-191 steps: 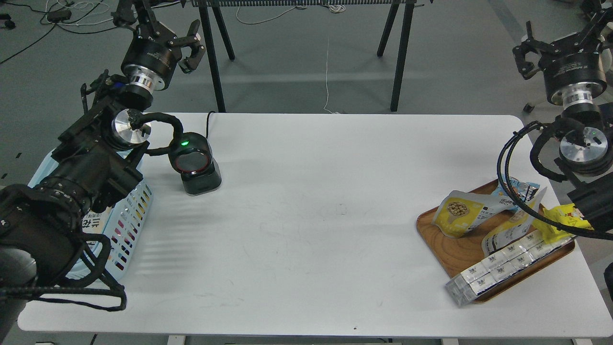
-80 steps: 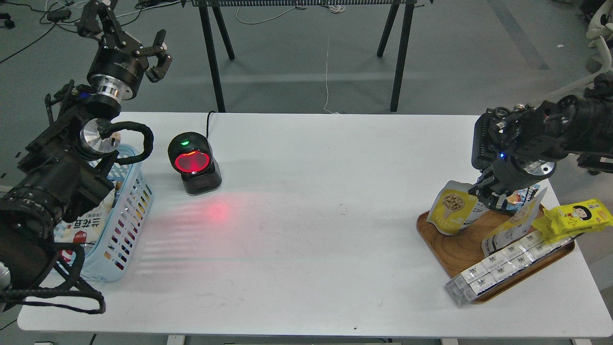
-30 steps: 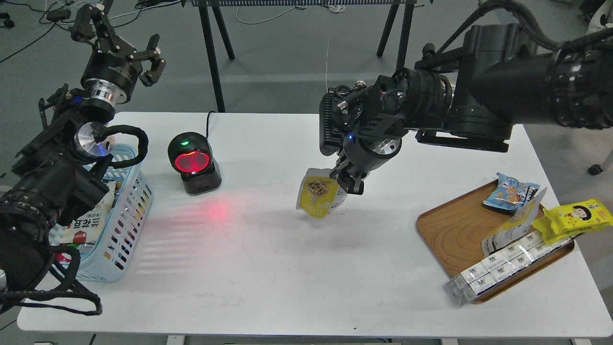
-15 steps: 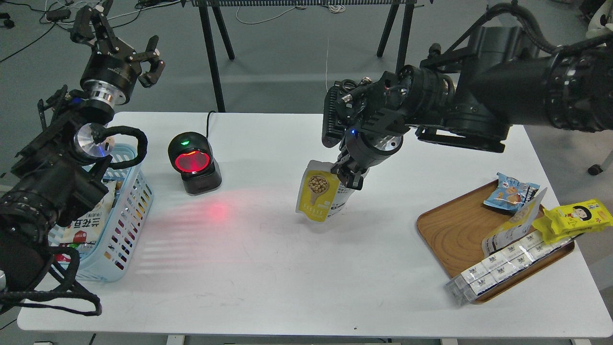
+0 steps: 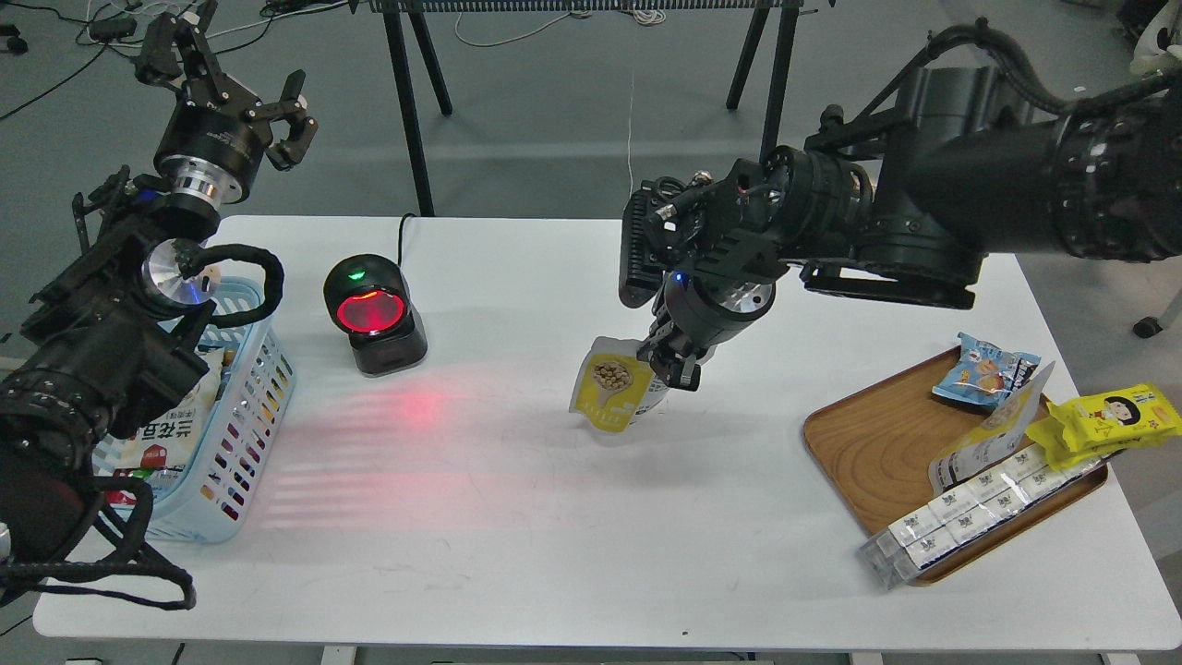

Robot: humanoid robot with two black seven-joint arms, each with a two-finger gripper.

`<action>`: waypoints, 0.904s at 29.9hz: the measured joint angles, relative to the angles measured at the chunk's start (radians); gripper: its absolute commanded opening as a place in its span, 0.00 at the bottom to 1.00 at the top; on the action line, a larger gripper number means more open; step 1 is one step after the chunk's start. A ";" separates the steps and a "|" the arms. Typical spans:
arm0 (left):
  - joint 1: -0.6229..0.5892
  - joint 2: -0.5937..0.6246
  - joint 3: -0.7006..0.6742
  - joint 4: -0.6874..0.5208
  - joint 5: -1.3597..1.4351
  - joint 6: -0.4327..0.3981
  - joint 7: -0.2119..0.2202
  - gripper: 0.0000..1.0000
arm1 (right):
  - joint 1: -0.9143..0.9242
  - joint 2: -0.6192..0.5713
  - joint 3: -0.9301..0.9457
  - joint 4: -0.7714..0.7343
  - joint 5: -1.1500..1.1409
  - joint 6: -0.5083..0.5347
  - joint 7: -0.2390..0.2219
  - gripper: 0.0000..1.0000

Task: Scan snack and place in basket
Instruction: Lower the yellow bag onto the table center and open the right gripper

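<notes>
My right gripper [image 5: 671, 363] is shut on the top of a yellow and white snack pouch [image 5: 611, 392] and holds it just above the middle of the white table. A black barcode scanner [image 5: 372, 314] with a glowing red window stands to the left and throws a red spot on the table. A light blue basket [image 5: 242, 420] with snack packs inside sits at the table's left edge, partly hidden by my left arm. My left gripper [image 5: 231, 69] is open and raised above the table's far left corner.
A wooden tray [image 5: 877, 462] at the right holds a blue snack bag [image 5: 984, 370], a yellow pack [image 5: 1103, 417], a white pouch and a long row of wrapped packs [image 5: 960, 522]. Black stand legs rise behind the table.
</notes>
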 measured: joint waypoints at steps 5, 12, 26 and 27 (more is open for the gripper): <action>0.002 -0.002 -0.001 0.000 0.000 0.000 -0.001 1.00 | -0.004 0.000 0.001 0.007 0.004 -0.001 0.000 0.00; 0.003 -0.004 -0.001 -0.001 0.000 0.000 -0.002 1.00 | -0.015 0.000 0.004 0.011 0.002 -0.001 0.000 0.00; 0.003 -0.005 -0.001 0.000 0.001 0.000 -0.002 1.00 | -0.036 0.000 0.005 0.015 0.002 -0.004 0.000 0.10; 0.003 -0.005 -0.001 0.000 0.001 0.000 -0.002 1.00 | -0.036 0.000 0.005 0.015 0.002 -0.004 0.000 0.11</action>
